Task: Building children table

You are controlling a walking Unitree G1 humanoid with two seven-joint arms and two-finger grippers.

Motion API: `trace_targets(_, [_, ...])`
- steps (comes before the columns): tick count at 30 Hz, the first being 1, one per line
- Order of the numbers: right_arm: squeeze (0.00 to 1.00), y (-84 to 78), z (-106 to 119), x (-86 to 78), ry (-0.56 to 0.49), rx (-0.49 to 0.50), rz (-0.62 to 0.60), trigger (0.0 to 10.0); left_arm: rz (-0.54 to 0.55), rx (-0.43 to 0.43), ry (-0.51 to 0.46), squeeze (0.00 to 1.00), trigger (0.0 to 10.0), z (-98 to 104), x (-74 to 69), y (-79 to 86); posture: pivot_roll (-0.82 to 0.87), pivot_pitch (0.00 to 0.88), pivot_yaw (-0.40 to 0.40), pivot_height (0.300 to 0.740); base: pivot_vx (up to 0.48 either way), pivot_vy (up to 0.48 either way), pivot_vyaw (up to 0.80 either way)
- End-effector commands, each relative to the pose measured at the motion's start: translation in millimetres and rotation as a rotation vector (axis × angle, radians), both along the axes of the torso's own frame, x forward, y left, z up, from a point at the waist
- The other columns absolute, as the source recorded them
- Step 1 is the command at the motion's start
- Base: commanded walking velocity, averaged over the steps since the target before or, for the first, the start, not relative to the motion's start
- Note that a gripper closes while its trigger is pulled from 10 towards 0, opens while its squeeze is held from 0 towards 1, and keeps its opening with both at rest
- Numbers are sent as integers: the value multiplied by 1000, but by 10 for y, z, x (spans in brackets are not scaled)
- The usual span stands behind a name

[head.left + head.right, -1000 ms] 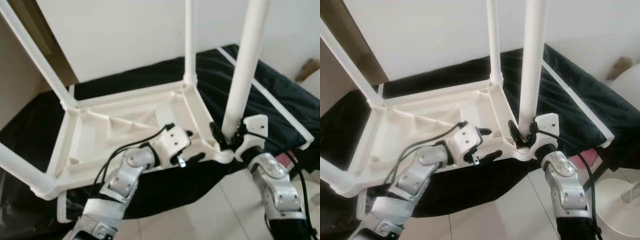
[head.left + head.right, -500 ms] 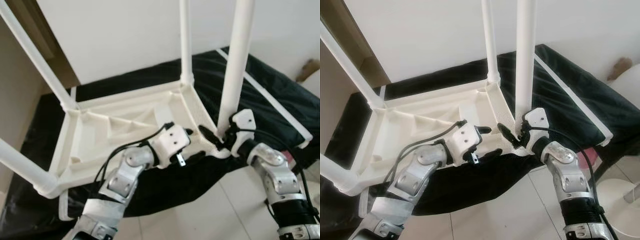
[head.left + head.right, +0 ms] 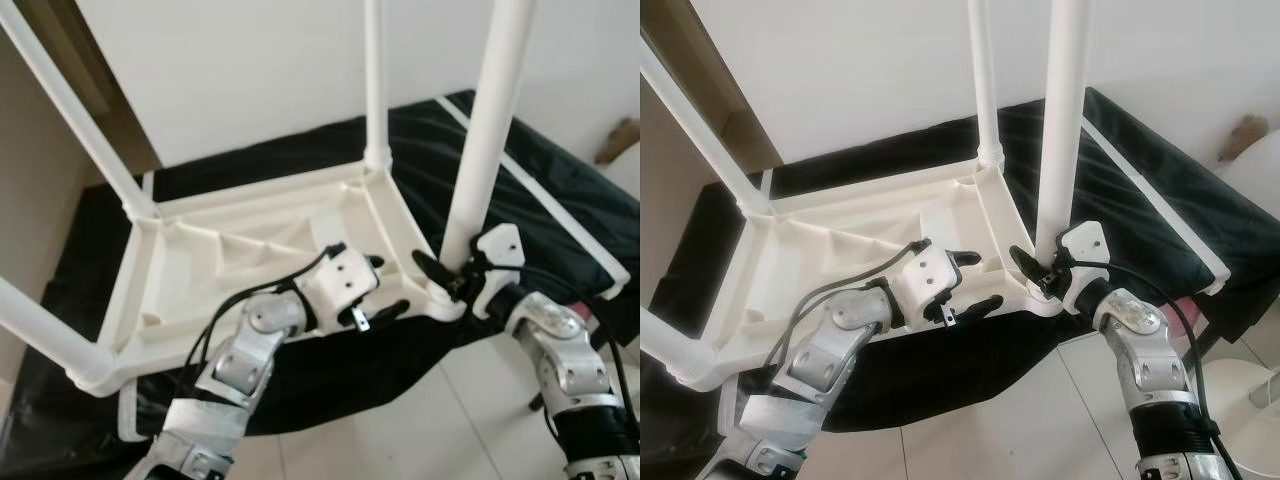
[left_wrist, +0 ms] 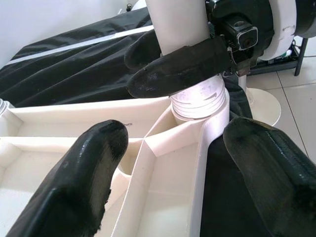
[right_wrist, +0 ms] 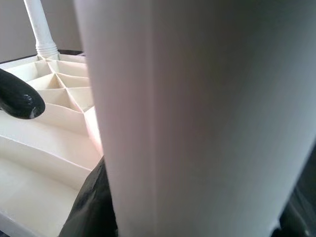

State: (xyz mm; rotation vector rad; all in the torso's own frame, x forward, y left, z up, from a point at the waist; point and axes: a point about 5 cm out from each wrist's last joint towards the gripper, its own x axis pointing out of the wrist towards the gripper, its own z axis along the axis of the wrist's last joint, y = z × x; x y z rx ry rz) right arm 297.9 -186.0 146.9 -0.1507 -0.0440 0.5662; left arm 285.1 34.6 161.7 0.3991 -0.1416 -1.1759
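The white plastic table lies upside down on a black cloth, its legs pointing up. My right gripper is shut on the base of the near right leg, just above the corner socket. In the right wrist view that leg stands very close between the fingers. My left gripper is open and straddles the table's near rim just left of that corner. In the left wrist view its fingertips flank the rim without clamping it.
Three more legs stand in their corners: far right, far left and near left. The black cloth covers a low surface against a white wall. Tiled floor lies in front, with a white round base at the right.
The near right leg, held in my right gripper, swayed left half a second ago and has now tipped back to the right. My left gripper has stayed at the rim.
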Motion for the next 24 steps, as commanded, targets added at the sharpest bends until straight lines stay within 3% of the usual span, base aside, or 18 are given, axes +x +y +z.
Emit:
trace_targets(1, [0,48,-201,-54,93,14,-7,10000,90,-7,-18,0,10000,-4,42,59,-115,0,122,740,0,0,0])
trace_targets(9, [0,78,-269,-52,100,16,-214,10000,86,-26,-14,0,10000,1,38,21,-129,0,116,740,0,0,0])
trace_targets(12, [0,102,-293,-73,120,95,-403,10000,68,-23,-16,0,10000,-3,33,0,-155,0,129,740,0,0,0])
trace_targets(15, [0,115,-307,-86,128,120,-468,10000,61,-23,-20,0,10000,0,33,-5,-155,0,129,740,0,0,0])
trace_targets(17, [0,179,-340,-127,134,160,-610,10000,56,-24,-22,0,10000,7,43,-2,-162,0,134,740,0,0,0])
trace_targets(21, [0,295,-377,-173,147,212,-785,10000,54,-27,-22,0,10000,11,50,-8,-163,0,136,740,0,0,0])
trace_targets(24, [0,381,-373,-170,156,229,-782,10000,55,-28,-20,0,10000,10,49,-13,-161,0,138,740,0,0,0])
